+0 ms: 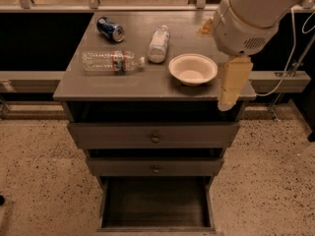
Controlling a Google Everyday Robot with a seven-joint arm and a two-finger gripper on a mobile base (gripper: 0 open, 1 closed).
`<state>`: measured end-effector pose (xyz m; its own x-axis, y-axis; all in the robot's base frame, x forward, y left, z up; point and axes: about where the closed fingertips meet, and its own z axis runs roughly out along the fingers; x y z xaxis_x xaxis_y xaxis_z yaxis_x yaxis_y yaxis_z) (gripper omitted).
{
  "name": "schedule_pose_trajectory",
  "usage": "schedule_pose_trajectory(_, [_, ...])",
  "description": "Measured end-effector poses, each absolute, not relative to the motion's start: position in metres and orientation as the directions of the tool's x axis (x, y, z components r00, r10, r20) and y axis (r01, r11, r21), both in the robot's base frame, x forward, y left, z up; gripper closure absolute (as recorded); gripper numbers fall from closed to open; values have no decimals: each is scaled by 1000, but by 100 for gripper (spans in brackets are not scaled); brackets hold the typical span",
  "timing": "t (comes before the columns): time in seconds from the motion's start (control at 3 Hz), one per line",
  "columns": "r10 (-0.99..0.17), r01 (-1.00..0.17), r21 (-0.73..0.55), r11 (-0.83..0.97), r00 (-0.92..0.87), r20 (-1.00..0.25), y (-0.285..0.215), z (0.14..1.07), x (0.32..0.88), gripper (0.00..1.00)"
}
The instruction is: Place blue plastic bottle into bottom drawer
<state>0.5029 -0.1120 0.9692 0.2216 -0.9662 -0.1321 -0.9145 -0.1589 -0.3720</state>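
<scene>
The gripper (232, 85) hangs at the right front corner of the cabinet top (147, 85), just right of a shallow white bowl (193, 69); whether it is open or closed cannot be told, and it holds nothing that shows. The blue plastic bottle (159, 44) lies on its side well to the gripper's left and further back, beyond the bowl, its white cap pointing away from the camera. The bottom drawer (156, 208) stands pulled out below, its dark wooden inside bare.

The cabinet is grey wood with a flat top. The two shallower drawers (154, 135) above the bottom one are also partly pulled out (each has a small round knob). A long clear bottle (110, 61) with a red and blue label lies flat near the left edge, and a blue soda can (110, 29) lies on its side behind it. The floor (39, 171) is pale speckled stone. The robot arm (256, 9) is bulky, smooth and off-white
</scene>
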Motion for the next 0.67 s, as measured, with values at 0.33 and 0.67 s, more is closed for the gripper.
schedule_pose_trajectory(0.33, [-951,-901,-354,-249,297,-87,-104,958,514,0])
schedule_pose_trajectory(0.67, [-859,-821,-372,-433,500,-105,-85,946,551,0])
